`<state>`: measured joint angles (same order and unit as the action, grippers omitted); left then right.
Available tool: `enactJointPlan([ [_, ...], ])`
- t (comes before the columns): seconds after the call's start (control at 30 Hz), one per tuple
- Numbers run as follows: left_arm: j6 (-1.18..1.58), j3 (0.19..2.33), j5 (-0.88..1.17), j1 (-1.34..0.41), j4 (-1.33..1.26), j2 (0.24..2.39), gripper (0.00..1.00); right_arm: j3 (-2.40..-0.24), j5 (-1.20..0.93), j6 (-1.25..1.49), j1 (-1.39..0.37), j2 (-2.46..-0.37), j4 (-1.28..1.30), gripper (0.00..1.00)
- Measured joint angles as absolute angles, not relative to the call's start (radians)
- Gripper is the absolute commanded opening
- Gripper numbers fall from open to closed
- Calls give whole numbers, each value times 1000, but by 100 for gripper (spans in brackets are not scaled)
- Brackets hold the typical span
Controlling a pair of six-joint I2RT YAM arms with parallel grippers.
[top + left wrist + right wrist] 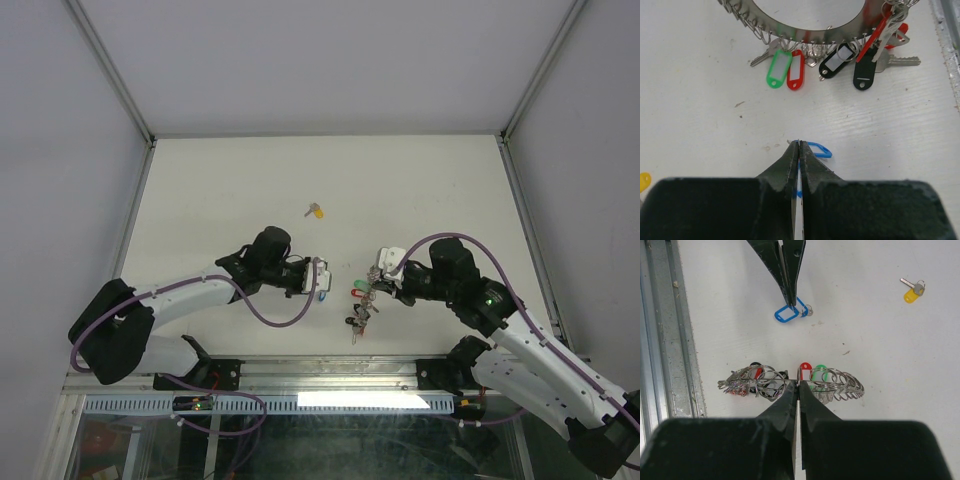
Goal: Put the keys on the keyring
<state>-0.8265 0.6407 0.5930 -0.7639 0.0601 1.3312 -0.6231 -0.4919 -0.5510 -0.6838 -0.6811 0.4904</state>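
Our left gripper (798, 145) is fully closed and pinches the blue-tagged key (819, 150) at its tips. The keyring (805, 27) stands ahead of them. Our right gripper (799, 385) is closed on the keyring's band. Next, we judge, the key must meet one ring clip precisely.

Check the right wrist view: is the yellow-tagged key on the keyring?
No, the yellow-tagged key lies alone on the table, well apart from the keyring.

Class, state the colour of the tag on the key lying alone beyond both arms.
Yellow tag; right wrist view shows it best.
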Motion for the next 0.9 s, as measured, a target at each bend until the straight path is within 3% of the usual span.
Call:
enactJointPlan([
  [0.47, -772, 659, 764, -764, 81, 1354, 0, -609, -534, -574, -684, -682, 477, 0],
  [0.9, -442, 398, 708, -757, -506, 1194, 0, -606, -761, -549, -658, -815, 363, 0],
])
